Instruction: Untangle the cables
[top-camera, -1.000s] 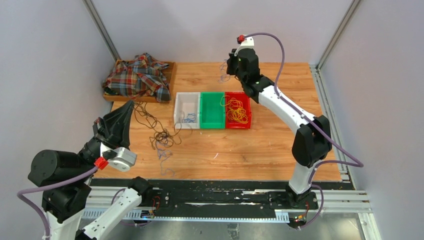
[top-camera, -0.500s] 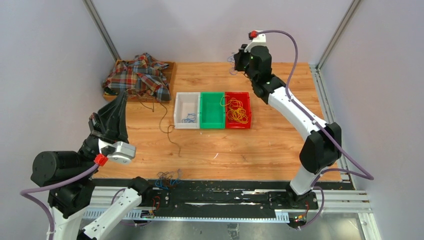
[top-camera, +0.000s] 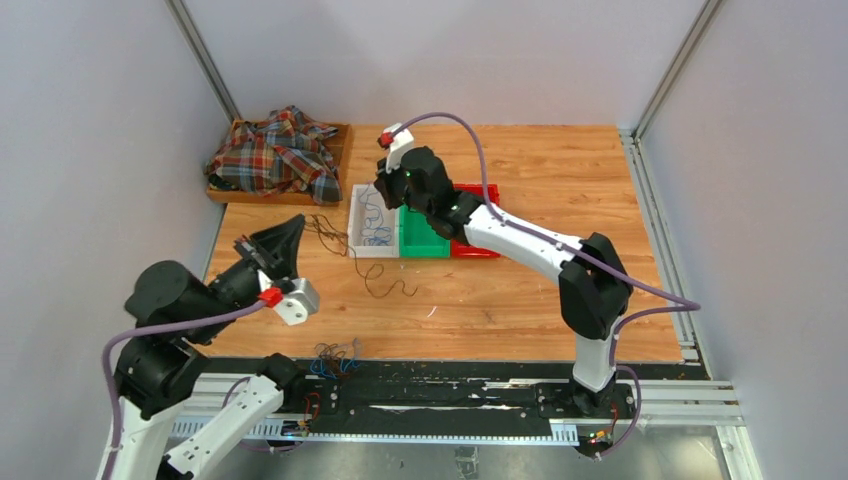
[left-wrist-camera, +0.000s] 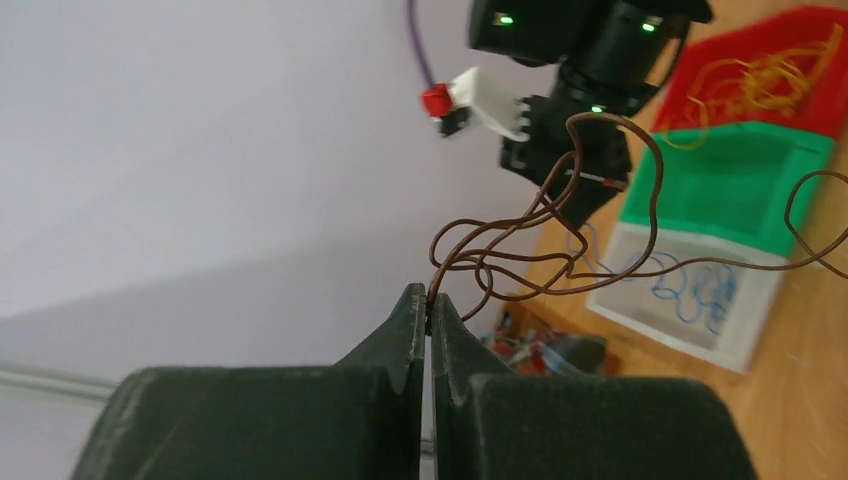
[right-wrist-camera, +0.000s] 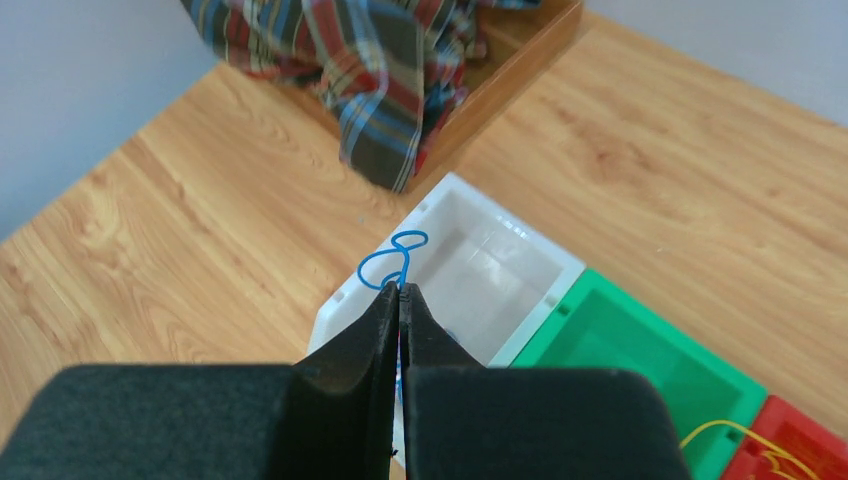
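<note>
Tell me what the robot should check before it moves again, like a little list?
1. Left gripper pinches the brown cable tight: ok.
2. Right gripper pinches the blue cable tight: ok.
3. Right gripper hangs above the white bin, where other blue loops lie: ok.
4. Brown cable is free of knots: not ok, it twists over itself near the left gripper.
5. Brown cable is clear of the blue one: cannot tell.
6. Every cable is sorted: not ok, a small bundle of cables lies at the table's near edge.
</note>
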